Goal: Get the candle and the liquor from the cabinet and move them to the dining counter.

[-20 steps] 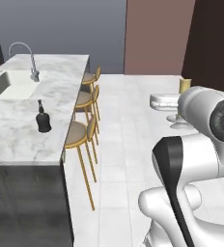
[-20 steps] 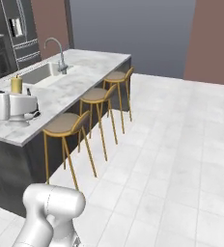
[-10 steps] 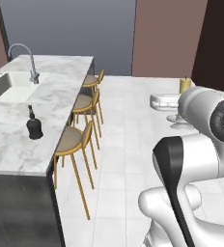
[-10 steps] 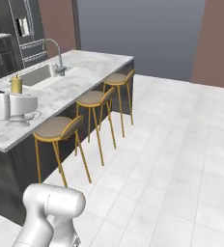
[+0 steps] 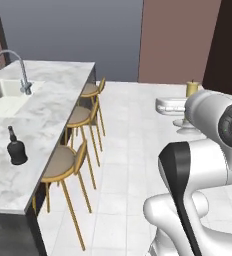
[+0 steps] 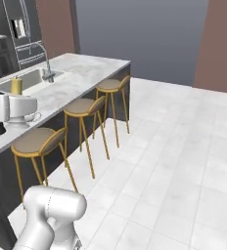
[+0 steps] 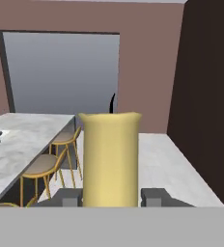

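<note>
gripper point(image 7: 111, 197) clamped on candle point(image 7: 110, 159), upright betw. both fingers. liquor point(image 5: 16, 147) already on dining counter point(image 5: 48, 107), well to gripper's left. risk: candle held low; could tip or slip if base jolts, or knock the liquor on set-down.

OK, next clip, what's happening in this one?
The robot arm is carrying the candle, which sits between the gripper fingers in the hand view. The liquor bottle already stands on the dining counter, near its front end, well apart from the sink and faucet. Three stools line the counter's side. The candle is not yet on the counter.
</note>
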